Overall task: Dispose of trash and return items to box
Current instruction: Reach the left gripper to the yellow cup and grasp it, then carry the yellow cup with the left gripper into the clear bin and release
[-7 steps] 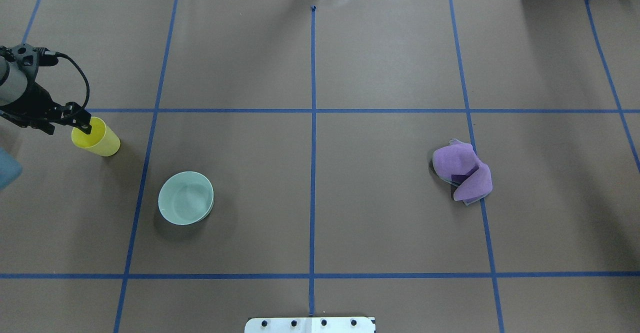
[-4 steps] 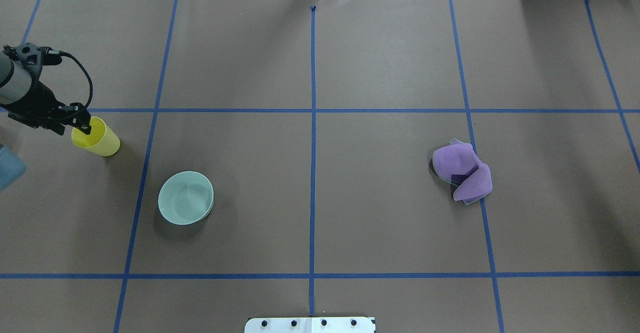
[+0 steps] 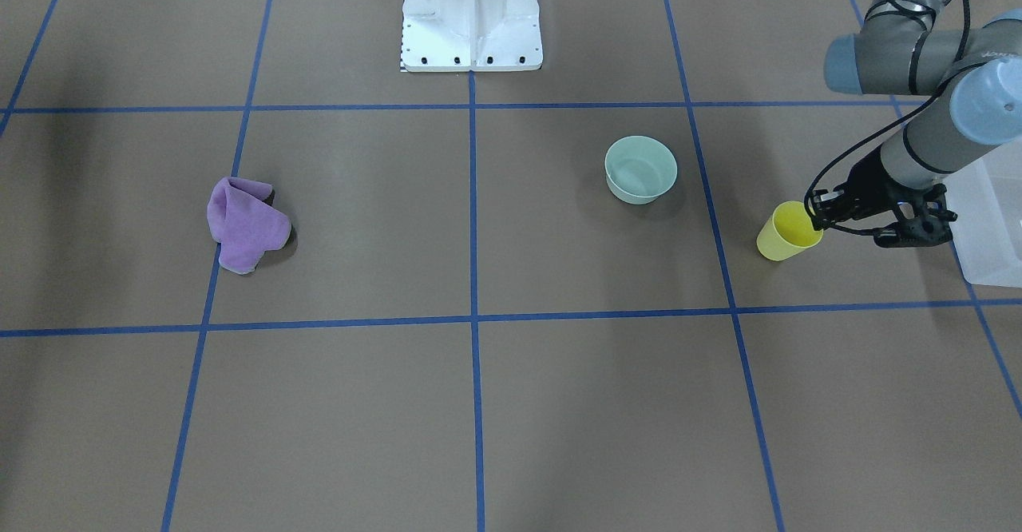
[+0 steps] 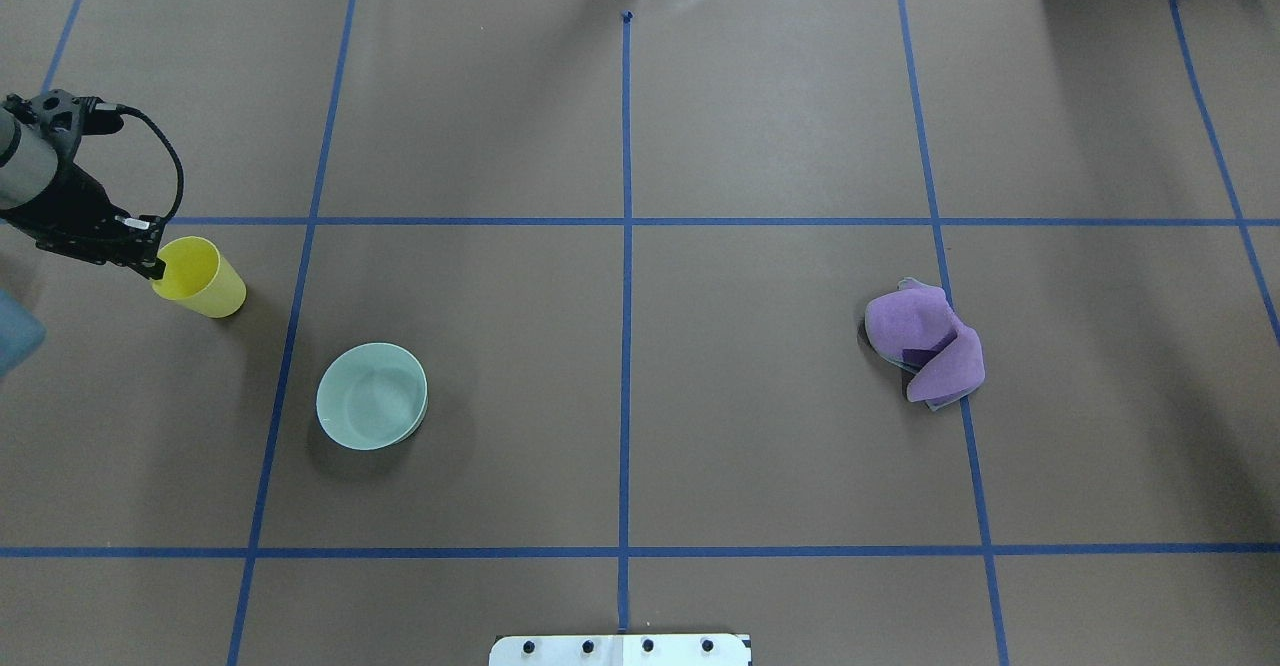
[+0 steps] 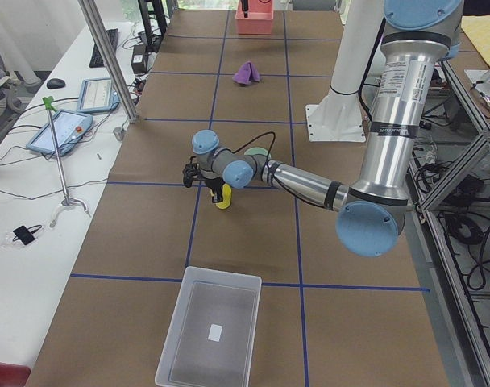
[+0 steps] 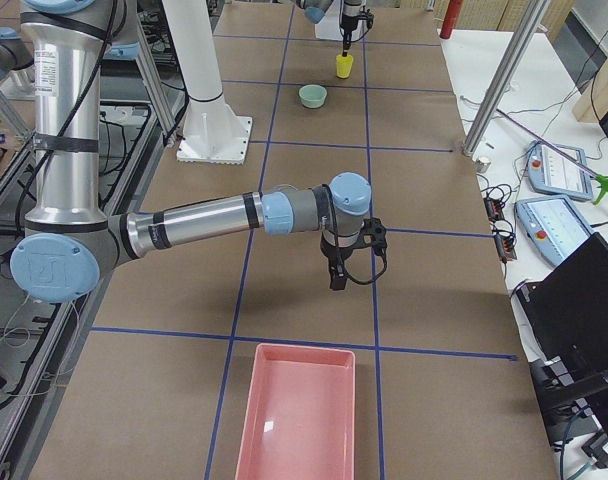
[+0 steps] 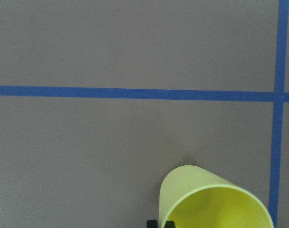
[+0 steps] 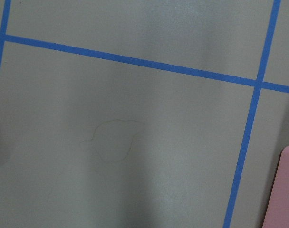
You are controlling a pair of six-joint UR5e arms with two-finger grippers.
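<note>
The yellow cup stands upright at the table's left side. My left gripper is shut on its left rim, one finger inside and one outside. The cup also shows in the front view, with the left gripper on its rim, and at the bottom of the left wrist view. The mint-green bowl stands upright and free nearer the robot. The frosted box is beyond the left arm, on the table's left end. My right gripper hangs over bare table. I cannot tell whether it is open.
A crumpled purple cloth lies on the right half of the table. A pink tray sits at the table's right end. The white robot base stands at the near middle edge. Blue tape lines grid the brown paper.
My left gripper has shifted slightly left and toward the robot. Its finger now sits at the cup's left rim. The cup has moved a little with it.
</note>
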